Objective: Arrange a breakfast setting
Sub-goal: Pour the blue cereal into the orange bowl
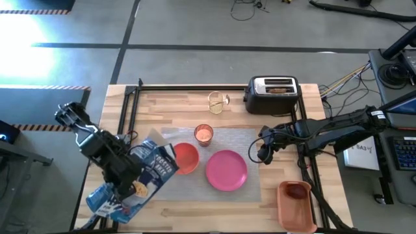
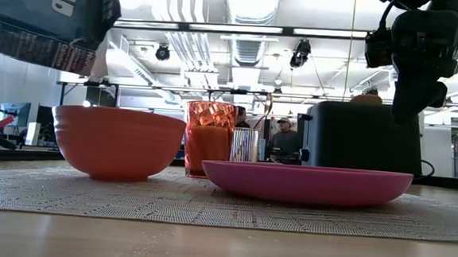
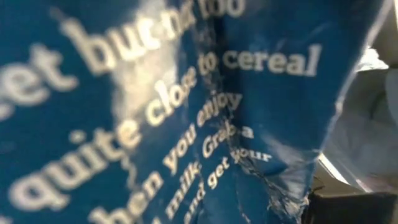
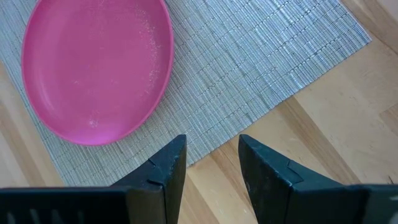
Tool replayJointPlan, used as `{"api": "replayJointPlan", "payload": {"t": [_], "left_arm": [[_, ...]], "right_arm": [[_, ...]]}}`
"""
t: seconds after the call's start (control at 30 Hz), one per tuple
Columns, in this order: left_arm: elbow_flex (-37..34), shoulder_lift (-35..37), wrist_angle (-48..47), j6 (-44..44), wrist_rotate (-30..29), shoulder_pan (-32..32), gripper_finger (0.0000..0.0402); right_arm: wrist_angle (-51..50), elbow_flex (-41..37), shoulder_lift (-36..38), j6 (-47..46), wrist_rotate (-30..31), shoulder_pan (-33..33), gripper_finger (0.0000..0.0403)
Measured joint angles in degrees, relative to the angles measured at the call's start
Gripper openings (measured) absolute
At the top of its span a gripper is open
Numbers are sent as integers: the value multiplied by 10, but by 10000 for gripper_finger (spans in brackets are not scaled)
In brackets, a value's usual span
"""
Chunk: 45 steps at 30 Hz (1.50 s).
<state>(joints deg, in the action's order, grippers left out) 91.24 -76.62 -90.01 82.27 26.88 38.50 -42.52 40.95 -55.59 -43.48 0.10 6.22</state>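
- Left gripper (image 1: 123,177): at the table's left front, fingers closed on a blue cereal box (image 1: 136,179). The box is tilted, its upper end leaning toward the bowl. The left wrist view shows only the box's blue panel (image 3: 155,112) with white print, very close; the fingers themselves are hidden there.
- Orange-red bowl (image 1: 186,158): on the left part of the grey placemat (image 1: 253,140), upright, just beside the box's upper end. From table height the bowl (image 2: 117,141) sits flat on the mat, with the box's dark corner (image 2: 45,14) hanging above it.
- Glass of orange-pink drink (image 1: 204,134): upright on the mat, behind the bowl and plate, between the two as seen from the low view (image 2: 209,139).
- A clear glass object (image 1: 218,102): on bare wood behind the mat, left of the toaster; what it is I cannot tell.
- Round pink plate (image 1: 227,169): on the mat right of the bowl, apparently bare in the right wrist view (image 4: 93,68).
- Toaster (image 1: 272,95): at the back edge, a brown toast slice (image 1: 278,90) showing in its slot.
- Right gripper (image 1: 262,153): hovering over the mat's right edge, just right of the plate, holding nothing. Fingers (image 4: 165,165) stand narrowly apart above the mat's edge (image 4: 261,68) and bare wood.
- Orange bin (image 1: 297,207): front right corner, a red fruit (image 1: 297,190) lying inside.
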Motion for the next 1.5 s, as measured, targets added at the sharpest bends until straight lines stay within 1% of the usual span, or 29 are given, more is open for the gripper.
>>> {"api": "replayJointPlan", "payload": {"t": [0.13, 0.2, 0.5, 0.73, 1.07, 1.3, 1.5], "left_arm": [[0, 5, 0, -8, 3, -27, 167], [0, 6, 0, -13, 14, -39, 167], [-1, 2, 0, -54, 109, -91, 167], [-1, 2, 0, -73, 113, -118, 167], [-2, 2, 0, -104, 156, -187, 167], [-7, 2, 0, -130, 206, -243, 170], [-35, 10, 0, -151, 245, -273, 175]], "right_arm": [[0, 0, 0, 0, 0, 0, 137], [0, 0, 0, 0, 0, 0, 137], [0, 0, 0, 0, 0, 0, 137], [0, 0, 0, 0, 0, 0, 137], [0, 0, 0, 0, 0, 0, 137], [0, 0, 0, 0, 0, 0, 137], [0, 0, 0, 0, 0, 0, 137]]}}
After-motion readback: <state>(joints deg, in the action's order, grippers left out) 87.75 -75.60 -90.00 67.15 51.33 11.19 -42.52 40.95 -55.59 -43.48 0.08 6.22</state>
